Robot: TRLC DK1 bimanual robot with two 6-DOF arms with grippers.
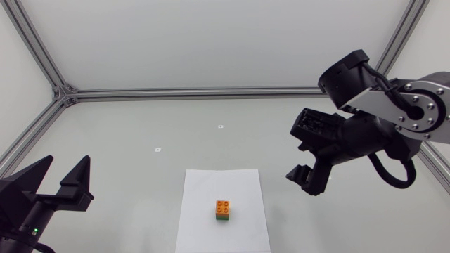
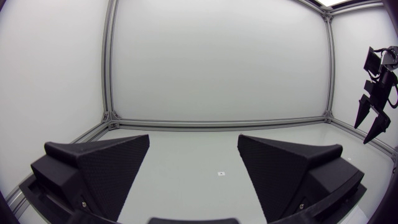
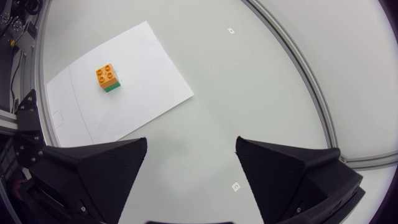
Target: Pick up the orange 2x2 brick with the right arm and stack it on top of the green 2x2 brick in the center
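The orange 2x2 brick [image 1: 223, 207] sits stacked on the green 2x2 brick [image 1: 222, 218], on a white paper sheet [image 1: 200, 218] in the middle of the table. In the right wrist view the orange brick [image 3: 106, 74] and the green brick [image 3: 112, 88] under it lie well ahead of my right gripper [image 3: 191, 152], which is open and empty. From above, my right gripper [image 1: 308, 181] hangs over the table, right of the stack. At the left edge my left gripper [image 1: 62, 176] is open with nothing in it, and it also shows open [image 2: 194, 155] in its own view.
The paper sheet [image 3: 149, 68] reaches toward the table's front edge. Small white markers [image 1: 158, 149] [image 1: 219, 127] lie on the grey surface behind it. An aluminium frame [image 1: 197, 93] borders the table at the back and sides.
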